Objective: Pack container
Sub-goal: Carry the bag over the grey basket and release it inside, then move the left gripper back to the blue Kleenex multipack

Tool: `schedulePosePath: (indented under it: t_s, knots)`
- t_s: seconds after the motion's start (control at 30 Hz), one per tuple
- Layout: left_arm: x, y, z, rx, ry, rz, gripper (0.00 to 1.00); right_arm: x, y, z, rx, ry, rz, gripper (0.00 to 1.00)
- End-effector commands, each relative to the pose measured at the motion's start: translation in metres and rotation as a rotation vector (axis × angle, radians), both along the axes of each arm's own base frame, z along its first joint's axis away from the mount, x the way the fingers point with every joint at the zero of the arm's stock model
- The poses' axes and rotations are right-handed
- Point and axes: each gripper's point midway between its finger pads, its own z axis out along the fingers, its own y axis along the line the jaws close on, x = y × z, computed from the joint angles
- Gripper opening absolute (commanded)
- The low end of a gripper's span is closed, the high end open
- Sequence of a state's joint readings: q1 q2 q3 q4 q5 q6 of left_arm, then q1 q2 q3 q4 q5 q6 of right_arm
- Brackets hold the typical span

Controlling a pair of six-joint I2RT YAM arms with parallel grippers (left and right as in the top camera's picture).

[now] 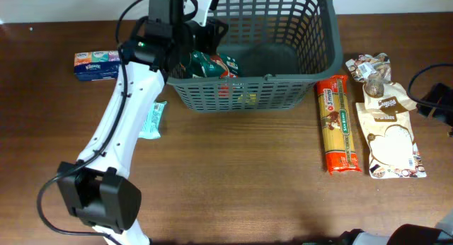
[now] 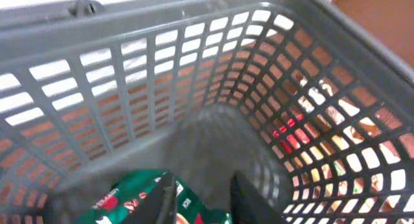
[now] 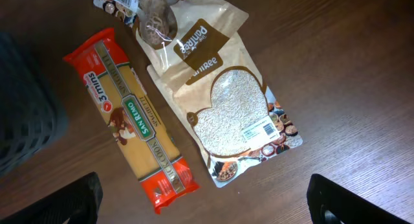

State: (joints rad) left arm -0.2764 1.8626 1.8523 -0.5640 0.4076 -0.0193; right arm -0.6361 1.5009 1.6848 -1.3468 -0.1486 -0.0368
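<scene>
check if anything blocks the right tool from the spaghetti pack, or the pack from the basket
nothing visible does. the spaghetti pack lies flat on bare table below the open right tool; the rice bag sits on its side away from the basket. only table lies between pack and basket

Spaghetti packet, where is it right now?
In the overhead view the spaghetti packet lies on the table, just right of the grey basket and left of the white grain bag.
</scene>
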Motion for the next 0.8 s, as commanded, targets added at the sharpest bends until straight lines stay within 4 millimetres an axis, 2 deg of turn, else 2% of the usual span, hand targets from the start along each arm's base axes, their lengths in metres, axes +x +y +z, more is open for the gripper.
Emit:
schedulePosePath:
  t_s: [0.0, 0.07, 0.1, 0.17, 0.2, 0.27, 0.33, 0.43, 0.53, 0.6, 0.77]
  knots:
    - [-0.003, 0.019, 0.071, -0.039, -0.145, 0.022, 0.30, -0.001, 0.000, 0.004, 0.000, -0.015, -0.003, 0.99]
    - [-0.005, 0.037, 0.098, -0.047, -0.192, 0.055, 0.47, -0.001, 0.000, 0.004, 0.000, -0.015, -0.003, 0.99]
    - [-0.007, 0.049, 0.112, -0.049, -0.213, 0.078, 0.50, -0.001, 0.000, 0.004, 0.000, -0.015, -0.003, 0.99]
    - [-0.013, 0.075, 0.135, -0.046, -0.239, 0.130, 0.51, -0.001, 0.000, 0.004, 0.000, -0.015, -0.003, 0.99]
    - [-0.015, 0.089, 0.142, -0.037, -0.243, 0.166, 0.51, -0.001, 0.000, 0.004, 0.000, -0.015, -0.003, 0.99]
    - [-0.021, 0.126, 0.151, -0.006, -0.234, 0.269, 0.58, -0.001, 0.000, 0.004, 0.000, -0.015, -0.003, 0.99]
    - [-0.026, 0.162, 0.148, 0.026, -0.202, 0.367, 0.61, -0.001, 0.000, 0.004, 0.000, -0.015, -0.003, 0.99]
    - [-0.032, 0.201, 0.131, 0.053, -0.124, 0.456, 0.61, -0.001, 0.000, 0.004, 0.000, -0.015, -0.003, 0.99]
    - [-0.036, 0.230, 0.099, 0.075, 0.003, 0.520, 0.61, -0.001, 0.000, 0.004, 0.000, -0.015, -0.003, 0.99]
    - [-0.040, 0.248, 0.070, 0.100, 0.114, 0.570, 0.61, -0.001, 0.000, 0.004, 0.000, -0.015, -0.003, 0.99]
    - [-0.049, 0.264, 0.000, 0.137, 0.383, 0.596, 0.61, -0.001, 0.000, 0.004, 0.000, -0.015, -0.003, 0.99]
